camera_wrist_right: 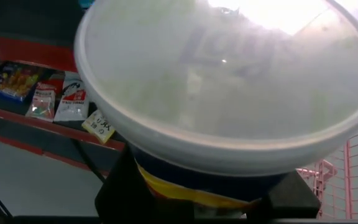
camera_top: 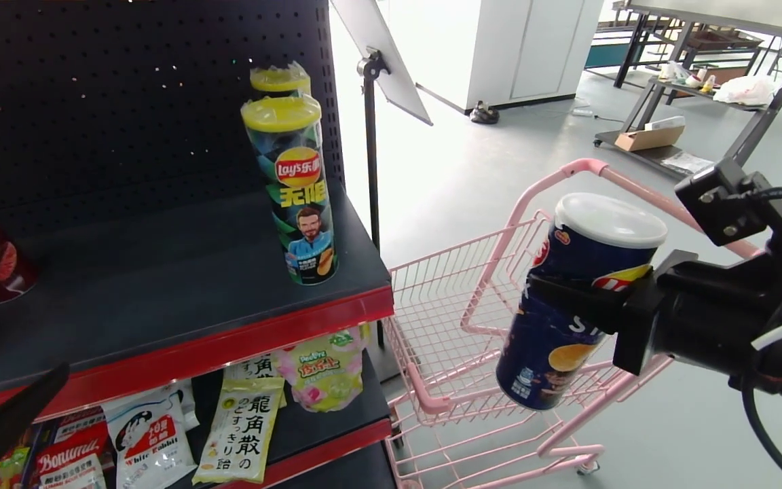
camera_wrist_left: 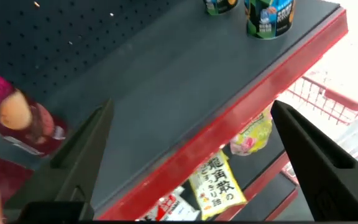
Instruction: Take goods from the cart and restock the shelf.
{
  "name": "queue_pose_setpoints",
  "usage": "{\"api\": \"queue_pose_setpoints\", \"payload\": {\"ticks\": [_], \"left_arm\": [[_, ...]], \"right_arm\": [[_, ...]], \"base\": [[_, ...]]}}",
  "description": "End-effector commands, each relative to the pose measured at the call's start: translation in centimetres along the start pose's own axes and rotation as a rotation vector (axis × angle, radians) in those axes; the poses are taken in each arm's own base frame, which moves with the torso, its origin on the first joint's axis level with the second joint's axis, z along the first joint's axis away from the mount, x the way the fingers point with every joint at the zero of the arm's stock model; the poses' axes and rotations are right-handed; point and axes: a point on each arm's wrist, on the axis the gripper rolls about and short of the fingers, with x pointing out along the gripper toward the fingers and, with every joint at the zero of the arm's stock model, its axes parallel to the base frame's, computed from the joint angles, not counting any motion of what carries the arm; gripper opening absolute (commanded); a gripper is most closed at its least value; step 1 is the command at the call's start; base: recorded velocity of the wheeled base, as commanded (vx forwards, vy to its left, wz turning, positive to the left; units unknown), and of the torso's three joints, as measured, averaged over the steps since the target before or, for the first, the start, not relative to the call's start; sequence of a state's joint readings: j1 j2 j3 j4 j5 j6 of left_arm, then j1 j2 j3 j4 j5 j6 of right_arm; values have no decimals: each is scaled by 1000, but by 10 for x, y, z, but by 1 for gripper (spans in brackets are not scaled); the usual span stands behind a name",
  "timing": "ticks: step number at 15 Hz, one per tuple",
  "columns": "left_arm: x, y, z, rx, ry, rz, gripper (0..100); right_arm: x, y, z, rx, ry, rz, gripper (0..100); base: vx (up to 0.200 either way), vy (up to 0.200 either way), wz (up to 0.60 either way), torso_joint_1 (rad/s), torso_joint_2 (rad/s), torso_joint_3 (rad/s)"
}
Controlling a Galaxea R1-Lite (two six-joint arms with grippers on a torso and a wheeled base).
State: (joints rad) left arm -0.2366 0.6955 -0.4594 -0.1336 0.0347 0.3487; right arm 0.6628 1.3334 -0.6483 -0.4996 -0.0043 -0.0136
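Blue can [camera_top: 540, 360] in right claw [camera_top: 571, 299] (over pink cart [camera_top: 459, 252]), dark shelf [camera_top: 160, 272], grey floor [camera_top: 499, 156]

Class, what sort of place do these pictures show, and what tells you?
Probably a mock shop set up in a workshop: a stocked retail shelf with snack packets below, a pink shopping cart, and work tables behind.

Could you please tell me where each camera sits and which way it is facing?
Head: on the head, looking down at shelf and cart; right gripper holds blue can.
Left wrist: faces the shelf top between left gripper's open fingers.
Right wrist: looks onto the blue can's lid; right gripper clamps it.
Shared: head and left wrist both show the green can.
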Motion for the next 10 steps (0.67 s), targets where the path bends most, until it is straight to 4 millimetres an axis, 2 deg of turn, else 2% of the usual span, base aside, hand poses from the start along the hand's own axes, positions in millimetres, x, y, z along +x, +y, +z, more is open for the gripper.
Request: {"api": "queue_pose_setpoints", "payload": {"ticks": [1, 6, 9, 10], "left_arm": [[0, 0, 0, 6, 4, 5, 100], [-1, 1, 1, 11, -3, 12, 100], [-1, 1, 1, 18, -5, 11, 100], [-1, 1, 2, 17, -7, 12, 100]], "right_arm": [[2, 0, 0, -5, 3, 0, 0], [3, 0, 0, -8, 3, 0, 0], [3, 0, 0, -8, 5, -2, 0], [3, 0, 0, -8, 6, -2, 0]], "base": [[-200, 0, 0, 203, -559, -344], [-200, 0, 0, 46, -103, -64], [0, 0, 0, 0, 0, 0], [0, 0, 600, 2, -7, 2]]}}
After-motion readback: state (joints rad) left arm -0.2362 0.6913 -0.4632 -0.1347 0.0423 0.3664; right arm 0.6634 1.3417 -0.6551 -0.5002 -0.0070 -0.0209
